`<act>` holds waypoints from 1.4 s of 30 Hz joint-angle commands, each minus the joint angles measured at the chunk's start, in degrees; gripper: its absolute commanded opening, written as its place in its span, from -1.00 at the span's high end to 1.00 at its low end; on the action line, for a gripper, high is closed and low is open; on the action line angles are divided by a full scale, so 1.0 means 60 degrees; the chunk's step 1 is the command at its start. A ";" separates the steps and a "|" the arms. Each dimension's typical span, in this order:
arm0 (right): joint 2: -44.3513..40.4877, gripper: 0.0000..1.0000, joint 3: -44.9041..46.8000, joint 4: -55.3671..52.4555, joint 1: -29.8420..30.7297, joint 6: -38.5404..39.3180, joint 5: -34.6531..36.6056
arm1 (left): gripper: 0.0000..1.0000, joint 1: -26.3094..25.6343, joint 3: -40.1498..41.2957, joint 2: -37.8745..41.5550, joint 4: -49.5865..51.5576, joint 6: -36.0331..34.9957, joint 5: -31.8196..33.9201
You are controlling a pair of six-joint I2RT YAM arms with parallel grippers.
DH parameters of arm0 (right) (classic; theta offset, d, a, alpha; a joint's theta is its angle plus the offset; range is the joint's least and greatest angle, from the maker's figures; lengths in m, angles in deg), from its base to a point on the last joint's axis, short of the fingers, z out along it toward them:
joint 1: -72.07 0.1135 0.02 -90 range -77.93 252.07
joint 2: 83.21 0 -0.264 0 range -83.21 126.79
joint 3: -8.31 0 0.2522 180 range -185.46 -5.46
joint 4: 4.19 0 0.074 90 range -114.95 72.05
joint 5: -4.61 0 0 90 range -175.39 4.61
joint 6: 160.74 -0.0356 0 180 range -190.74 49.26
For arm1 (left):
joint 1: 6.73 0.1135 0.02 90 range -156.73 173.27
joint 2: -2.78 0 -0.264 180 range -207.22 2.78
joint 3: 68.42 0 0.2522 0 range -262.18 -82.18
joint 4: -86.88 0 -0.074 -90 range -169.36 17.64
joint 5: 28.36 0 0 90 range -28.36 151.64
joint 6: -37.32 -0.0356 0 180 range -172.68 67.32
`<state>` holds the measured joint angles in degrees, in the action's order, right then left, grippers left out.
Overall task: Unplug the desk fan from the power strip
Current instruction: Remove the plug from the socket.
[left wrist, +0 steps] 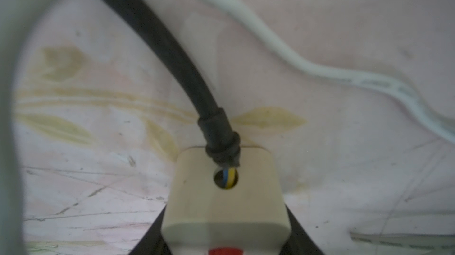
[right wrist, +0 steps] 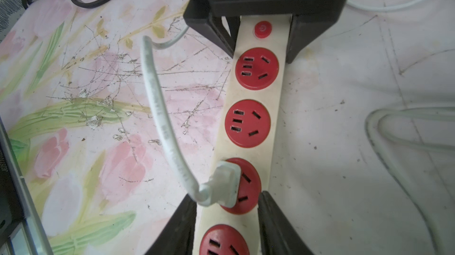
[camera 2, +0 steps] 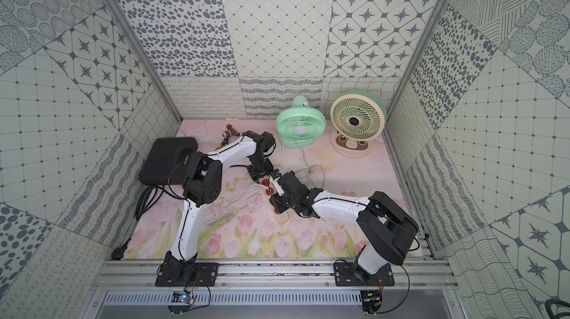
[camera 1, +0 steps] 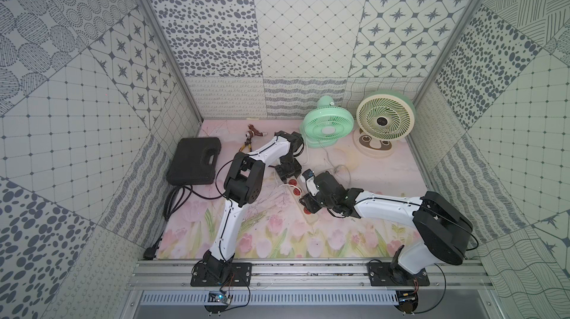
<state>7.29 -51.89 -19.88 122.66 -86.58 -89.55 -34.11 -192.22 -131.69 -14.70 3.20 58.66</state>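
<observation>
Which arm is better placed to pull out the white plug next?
Probably right: the right tool straddles the white plug, while the left tool clamps the power strip at its switch end.

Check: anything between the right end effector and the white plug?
Nothing visible. The right end effector straddles the power strip with the white plug between its fingers; only the plug's own cord arcs off to one side. The left end effector clamps the switch end.

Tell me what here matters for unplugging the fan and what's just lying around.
Job: power strip, white plug, its white cord, green fan, cream fan (unclear which is plugged in).
Lying about: black case, small tool.
</observation>
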 commanded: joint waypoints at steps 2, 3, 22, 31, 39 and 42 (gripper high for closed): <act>0.0338 0.14 -0.0394 0.0286 0.0173 0.0015 0.0295 | 1.00 0.0021 0.0323 -0.0516 0.2728 0.0265 0.1045; 0.0398 0.14 -0.0424 0.0303 0.0205 0.0010 0.0305 | 1.00 0.0023 0.0322 -0.0526 0.2729 0.0274 0.1064; 0.1039 0.72 -0.0917 -0.0130 0.0828 0.0010 0.2035 | 1.00 0.0000 0.0468 -0.0556 0.2502 0.0224 0.1004; 0.1186 1.00 -0.1131 -0.0284 0.1493 0.0401 0.3212 | 1.00 0.0007 0.0564 -0.0526 0.2378 0.0163 0.0848; 0.1369 1.00 -0.1408 -0.0454 0.2115 0.0874 0.4348 | 1.00 0.0007 0.0586 -0.0487 0.2392 0.0150 0.0878; 0.1332 1.00 -0.1427 -0.0456 0.2126 0.0827 0.4331 | 1.00 0.0003 0.0622 -0.0471 0.2385 0.0145 0.0908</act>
<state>14.68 -58.60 -24.25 134.17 -83.76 -64.07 -34.09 -191.14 -131.37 -15.18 3.29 58.44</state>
